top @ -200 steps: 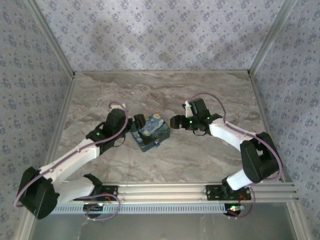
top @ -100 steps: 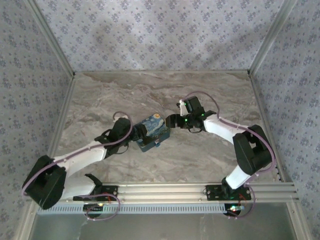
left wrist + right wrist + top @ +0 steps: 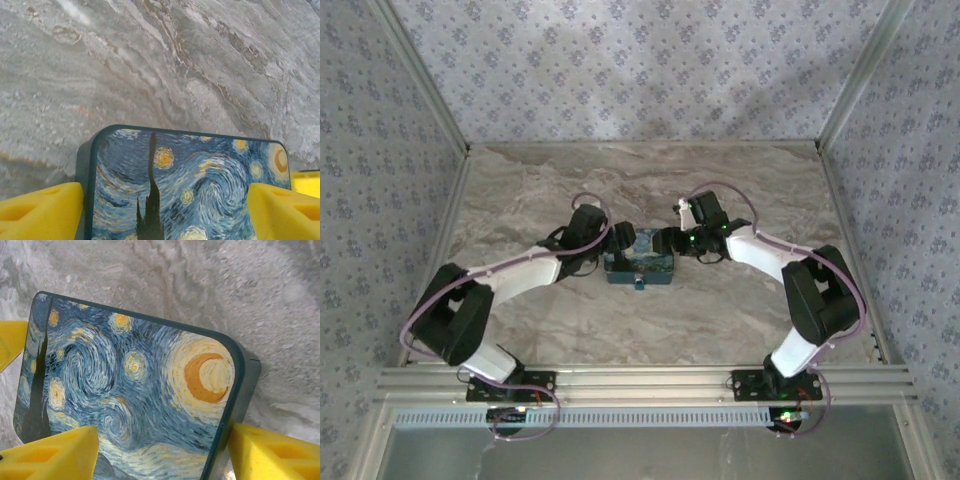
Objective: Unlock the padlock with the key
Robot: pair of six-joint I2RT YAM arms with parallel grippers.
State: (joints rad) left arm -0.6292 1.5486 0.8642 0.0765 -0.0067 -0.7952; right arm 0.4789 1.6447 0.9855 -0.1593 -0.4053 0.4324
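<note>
The surface [image 3: 720, 320] is a grey marble-patterned slab with brownish veins. It is closed in on the far, left and right sides by walls [image 3: 640, 70] papered in pale blue with a small floral print. Slanting aluminium posts [image 3: 420, 75] run along the corners, and a ribbed metal rail [image 3: 650, 385] crosses the near edge, carrying both arm bases.

In the middle of the surface sits a dark teal box [image 3: 642, 262] with a starry-night painting on its lid. A small pale fitting [image 3: 638, 284] juts from its near wall. It is too small to tell whether this is the padlock.

The left arm reaches up from the near left, its elbow bent out toward the left wall, and brings the left gripper [image 3: 618, 246] to the box's left end. In the wrist view its yellow fingers [image 3: 40, 210] are spread wide, with the lid between them.

The right arm arches in from the near right, and the right gripper [image 3: 665, 243] meets the box's right end. Its fingers [image 3: 55, 455] also straddle the lid, one of them against the corner by the orange moon.

The left gripper is open and not clamping the box; for the right gripper, I cannot tell whether the fingers actually clamp the box.
</note>
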